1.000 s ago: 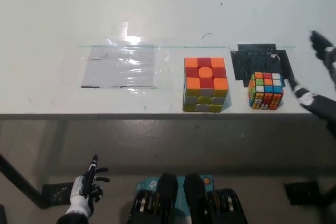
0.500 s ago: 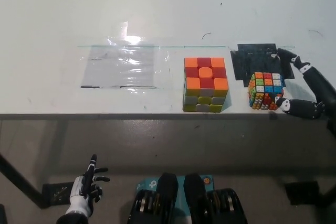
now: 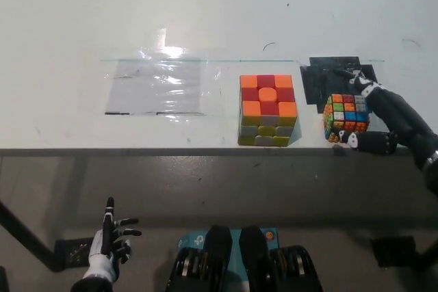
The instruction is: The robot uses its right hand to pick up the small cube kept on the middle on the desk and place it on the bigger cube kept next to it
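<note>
The small multicoloured cube (image 3: 346, 117) sits on the white desk (image 3: 205, 18) near its front edge, partly on a black patch (image 3: 321, 78). The bigger cube (image 3: 267, 109), orange and red on top with pale yellow sides, stands just to its left. My black right hand (image 3: 380, 115) reaches in from the right and cups the small cube's right side. Its fingers (image 3: 361, 84) curl over the far top edge and the thumb sits by the near lower corner. The cube still rests on the desk. My white left hand (image 3: 109, 240) hangs below the desk at lower left, fingers spread.
A clear plastic sheet (image 3: 157, 87) lies taped on the desk left of the bigger cube. The desk's front edge (image 3: 137, 150) runs just in front of both cubes. Grey floor shows below it.
My right hand has come in from the far right edge and its fingers have drawn in around the small cube. Neither cube has moved. The left hand shifted slightly.
</note>
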Robot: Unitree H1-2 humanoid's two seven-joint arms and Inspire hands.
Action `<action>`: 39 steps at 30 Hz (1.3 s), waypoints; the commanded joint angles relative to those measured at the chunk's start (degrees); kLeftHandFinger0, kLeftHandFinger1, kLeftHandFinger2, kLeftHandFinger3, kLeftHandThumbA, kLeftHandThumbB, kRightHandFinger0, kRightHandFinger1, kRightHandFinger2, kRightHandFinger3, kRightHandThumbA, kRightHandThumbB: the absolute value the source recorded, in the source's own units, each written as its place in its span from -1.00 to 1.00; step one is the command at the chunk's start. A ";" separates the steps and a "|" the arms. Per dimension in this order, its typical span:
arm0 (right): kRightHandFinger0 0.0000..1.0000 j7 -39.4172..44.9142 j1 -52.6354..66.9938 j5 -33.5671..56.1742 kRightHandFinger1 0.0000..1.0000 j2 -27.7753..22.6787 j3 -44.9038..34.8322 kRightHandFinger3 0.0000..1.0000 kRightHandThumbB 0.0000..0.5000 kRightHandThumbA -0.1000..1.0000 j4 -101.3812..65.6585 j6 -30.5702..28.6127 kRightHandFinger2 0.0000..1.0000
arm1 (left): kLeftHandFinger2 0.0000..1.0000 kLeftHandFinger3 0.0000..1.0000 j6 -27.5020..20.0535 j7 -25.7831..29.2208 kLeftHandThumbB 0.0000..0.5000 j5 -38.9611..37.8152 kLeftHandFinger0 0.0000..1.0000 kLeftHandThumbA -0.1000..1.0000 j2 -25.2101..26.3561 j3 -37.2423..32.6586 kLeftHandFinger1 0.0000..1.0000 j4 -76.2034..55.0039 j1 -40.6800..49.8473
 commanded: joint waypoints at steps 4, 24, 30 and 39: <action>1.00 2.55 -5.18 -5.42 1.00 0.11 2.38 1.00 0.56 0.22 -0.12 -3.26 1.00 | -0.41 -0.45 -0.69 -0.03 1.00 -0.05 -1.00 1.00 1.13 -0.55 -0.87 -0.08 -2.43; 1.00 1.31 -5.85 -11.28 1.00 -1.52 4.39 1.00 0.57 0.08 13.85 -8.74 1.00 | -0.39 -0.63 -1.21 0.72 1.00 0.30 -1.00 1.00 1.94 -1.13 -0.82 -0.41 -3.44; 1.00 0.62 -6.64 -12.23 1.00 -1.74 4.00 1.00 0.56 0.09 17.93 -9.88 1.00 | -0.39 -0.69 -1.39 1.62 1.00 0.06 -1.00 1.00 2.07 -0.77 -0.81 -0.14 -4.38; 1.00 3.65 -7.42 -15.16 1.00 -0.98 6.91 1.00 0.60 0.06 18.02 -8.85 1.00 | -0.36 -0.71 -2.91 2.05 1.00 0.98 -0.96 1.00 2.61 -1.70 -0.78 0.37 -5.46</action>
